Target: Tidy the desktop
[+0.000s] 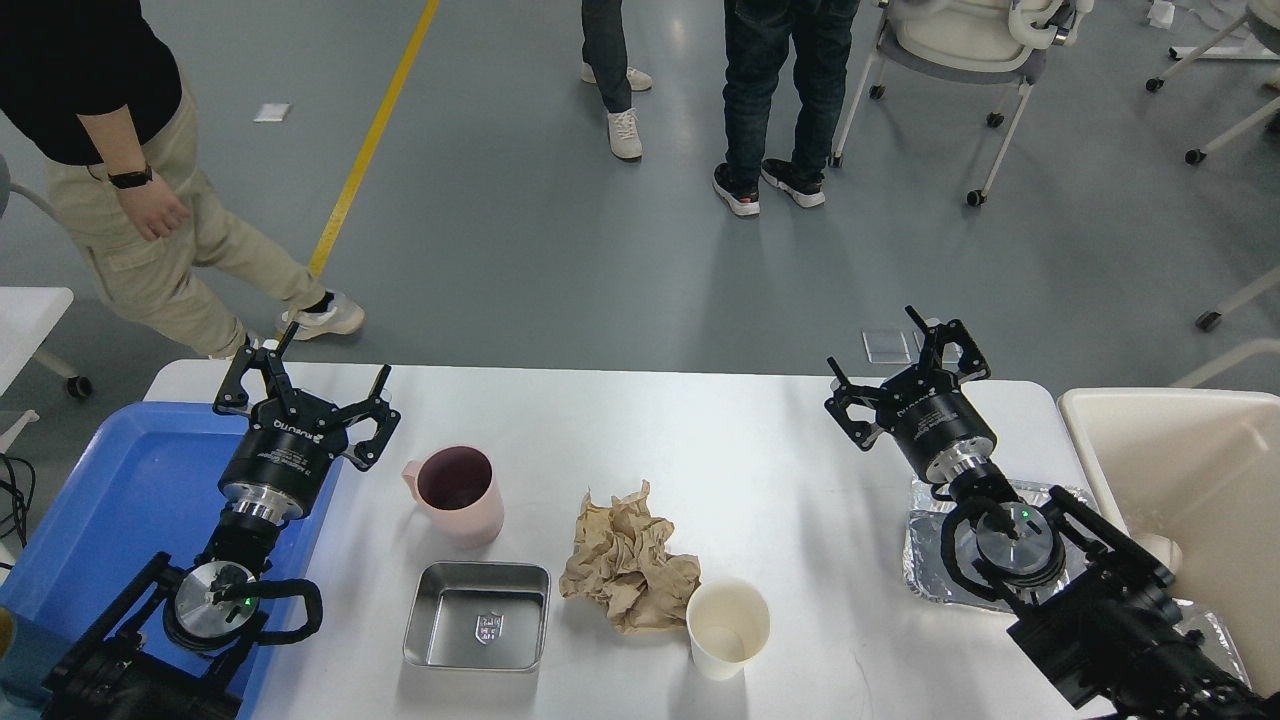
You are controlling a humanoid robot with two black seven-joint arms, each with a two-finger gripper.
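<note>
The white desktop (pixel 760 440) holds a pink mug (pixel 458 493), a square metal tray (pixel 478 615), crumpled brown paper (pixel 628 560) and a white paper cup (pixel 728 628). A crinkled foil tray (pixel 925 560) lies at the right, partly under my right arm. My left gripper (pixel 305 375) hovers open over the desktop's far left corner, left of the mug, holding nothing. My right gripper (pixel 893 353) hangs open above the far right of the desktop, beyond the foil tray, with nothing between its fingers.
A shallow blue bin (pixel 130 500) sits at the left edge under my left arm. A cream bin (pixel 1190 480) stands at the right. People stand on the grey floor beyond the desktop, with wheeled chairs at the far right and a small white table (pixel 25 310) at the left.
</note>
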